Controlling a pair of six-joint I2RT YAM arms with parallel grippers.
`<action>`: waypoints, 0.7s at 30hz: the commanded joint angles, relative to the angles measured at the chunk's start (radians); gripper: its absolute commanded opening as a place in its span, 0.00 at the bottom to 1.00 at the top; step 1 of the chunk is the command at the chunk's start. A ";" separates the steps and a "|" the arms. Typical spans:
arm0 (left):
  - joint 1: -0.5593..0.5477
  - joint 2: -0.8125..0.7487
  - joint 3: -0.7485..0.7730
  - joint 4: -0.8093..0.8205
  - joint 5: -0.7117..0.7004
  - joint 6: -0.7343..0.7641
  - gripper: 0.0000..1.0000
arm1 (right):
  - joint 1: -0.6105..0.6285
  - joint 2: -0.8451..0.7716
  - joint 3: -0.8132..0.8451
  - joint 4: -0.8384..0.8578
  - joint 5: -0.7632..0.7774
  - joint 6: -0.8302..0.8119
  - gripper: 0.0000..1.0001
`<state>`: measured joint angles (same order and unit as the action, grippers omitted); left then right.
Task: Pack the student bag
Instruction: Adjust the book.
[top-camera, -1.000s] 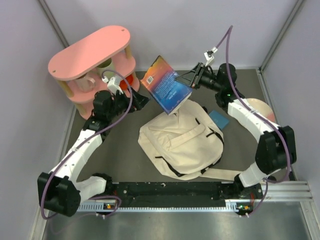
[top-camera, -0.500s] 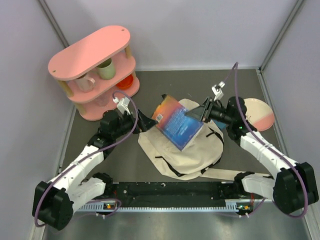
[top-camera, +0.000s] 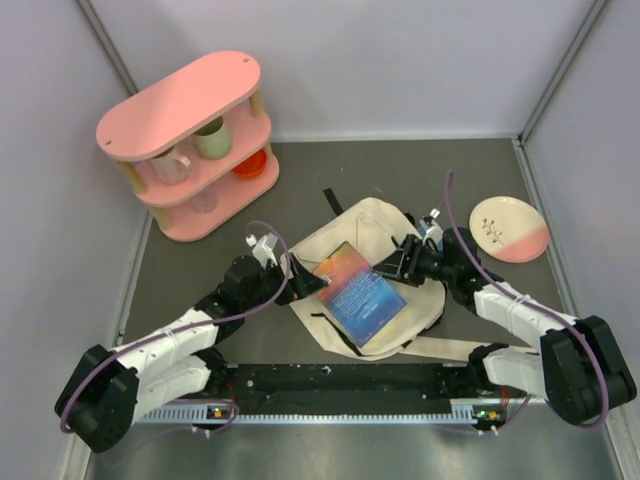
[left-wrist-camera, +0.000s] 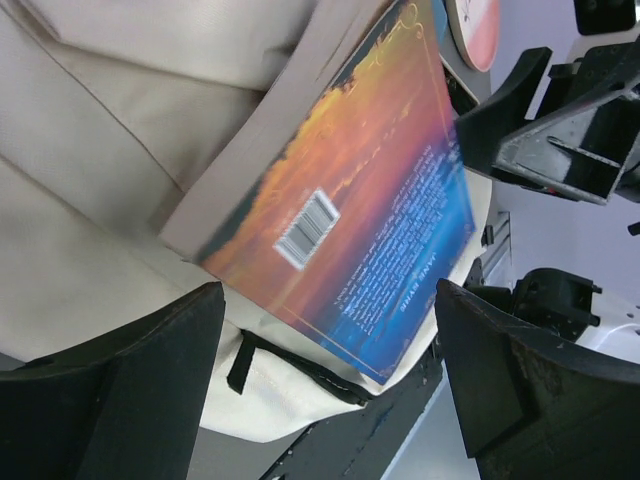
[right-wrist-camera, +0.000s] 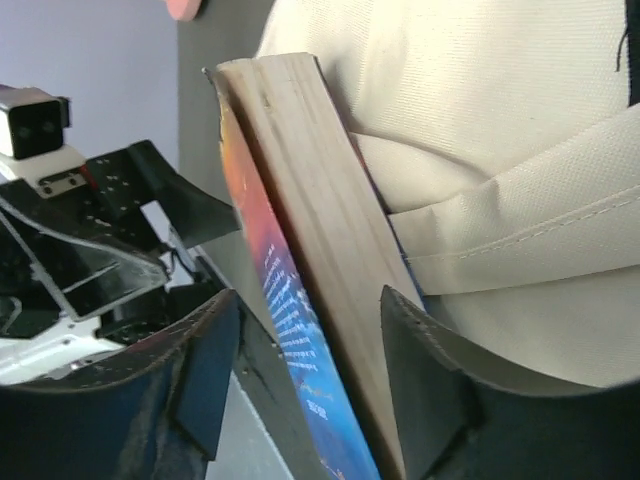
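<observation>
Cream canvas: the student bag (top-camera: 375, 225) lies flat in the middle of the table (top-camera: 290, 190), between the two arms. One strap (top-camera: 450, 348) trails off at the near right.

A book (top-camera: 360, 297), orange-and-blue cover up, rests slanted across the bag's front. From above it looks to be on the bag, not in it. We cannot tell whether any corner sits under a flap.

Left end effector (top-camera: 303, 280): fingers spread wide, hovering just beside the book's left edge, touching nothing we can see.

Right end effector (top-camera: 392, 266): jaws straddle the book's page edge at the middle of its far right side. In the right wrist view one finger (right-wrist-camera: 440, 400) lies against the pages, and the other (right-wrist-camera: 190, 380) stands off the cover with a visible gap. We read it as parted around the book, not pinching.

Step in hand, our judgement: the book is laid on the bag, and the packing proper is not yet done.

The next move calls for opening a compartment. One end effector should lift the canvas lip while the other slides the book in edge-first. Soft canvas will likely sag shut, so the lift must hold.

Also noted: a pink shelf (top-camera: 190, 140) with mugs (top-camera: 210, 138) at far left, and a plate (top-camera: 510, 228) at right, well apart from the bag.
</observation>
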<state>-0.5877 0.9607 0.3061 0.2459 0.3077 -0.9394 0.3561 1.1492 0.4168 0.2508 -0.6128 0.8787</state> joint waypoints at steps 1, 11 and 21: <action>-0.049 0.045 0.002 0.122 -0.050 -0.025 0.90 | 0.018 -0.014 0.048 -0.156 0.076 -0.151 0.61; -0.132 0.205 0.014 0.214 -0.052 -0.055 0.90 | 0.027 0.030 0.100 -0.257 0.055 -0.305 0.72; -0.169 0.236 0.095 0.296 -0.054 -0.039 0.85 | 0.078 0.075 0.083 -0.202 -0.021 -0.290 0.59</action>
<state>-0.7406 1.2095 0.3145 0.4587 0.2638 -1.0004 0.3992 1.2251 0.4919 -0.0090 -0.5762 0.5941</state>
